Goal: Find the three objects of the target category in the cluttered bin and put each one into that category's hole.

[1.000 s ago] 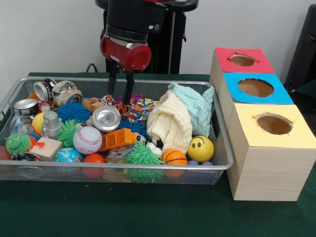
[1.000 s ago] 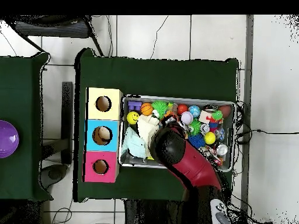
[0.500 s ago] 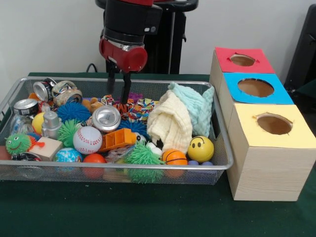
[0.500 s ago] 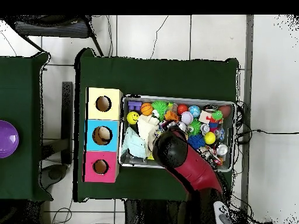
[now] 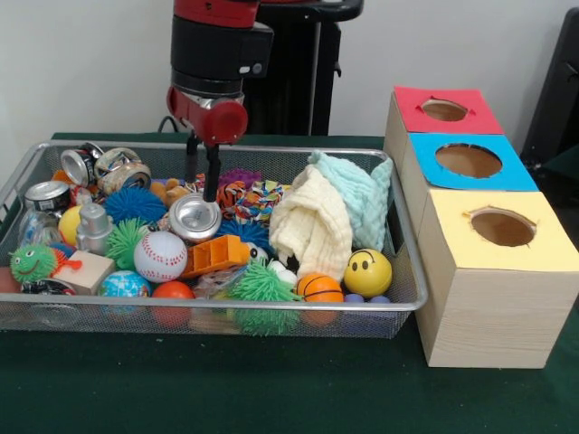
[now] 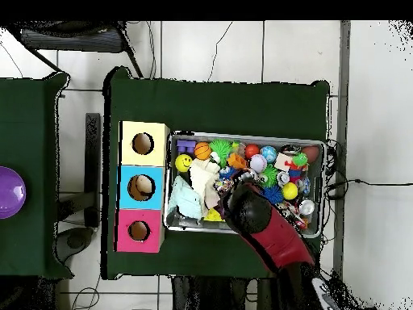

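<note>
Nearest to the camera, the front rim of the bin (image 5: 208, 307) is lined with balls: a baseball (image 5: 160, 256), a small basketball (image 5: 320, 288) and a yellow smiley ball (image 5: 367, 272). None of them belongs to the task.

Further back, in the middle of the bin, the claw (image 5: 201, 192) hangs just beside a crushed can (image 5: 195, 217). Its two fingers stand a little apart and nothing is between them.

Behind it, near the far wall, a tan-brown plush animal (image 5: 168, 191) and an orange striped one (image 5: 237, 194) lie among the clutter. The duck I cannot find with certainty.

Farthest on the green surface (image 5: 271, 389), the hole (image 5: 444, 109) with the red border looks empty. I judge the task hardly begun: all three animals remain to be moved.
</note>
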Controlling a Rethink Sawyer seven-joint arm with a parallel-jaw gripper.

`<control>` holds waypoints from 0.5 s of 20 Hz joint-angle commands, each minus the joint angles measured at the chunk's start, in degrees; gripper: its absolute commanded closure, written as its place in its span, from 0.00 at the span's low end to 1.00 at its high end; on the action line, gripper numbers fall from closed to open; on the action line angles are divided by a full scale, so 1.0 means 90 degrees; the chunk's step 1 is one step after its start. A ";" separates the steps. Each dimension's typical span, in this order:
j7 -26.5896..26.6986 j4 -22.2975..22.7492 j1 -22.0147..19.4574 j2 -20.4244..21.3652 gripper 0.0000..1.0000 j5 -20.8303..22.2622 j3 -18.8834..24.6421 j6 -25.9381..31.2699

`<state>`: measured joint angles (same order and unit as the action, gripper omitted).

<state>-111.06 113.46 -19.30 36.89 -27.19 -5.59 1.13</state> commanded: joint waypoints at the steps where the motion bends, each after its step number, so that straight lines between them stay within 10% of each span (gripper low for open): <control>1: -0.1974 0.0677 -0.0318 -0.0268 0.00 0.0028 0.1161 -0.0718; 10: -0.1994 0.0955 -0.0141 -0.0101 0.00 -0.0202 0.1118 -0.0376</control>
<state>-113.19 118.10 -21.25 36.12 -27.21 -0.76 -3.04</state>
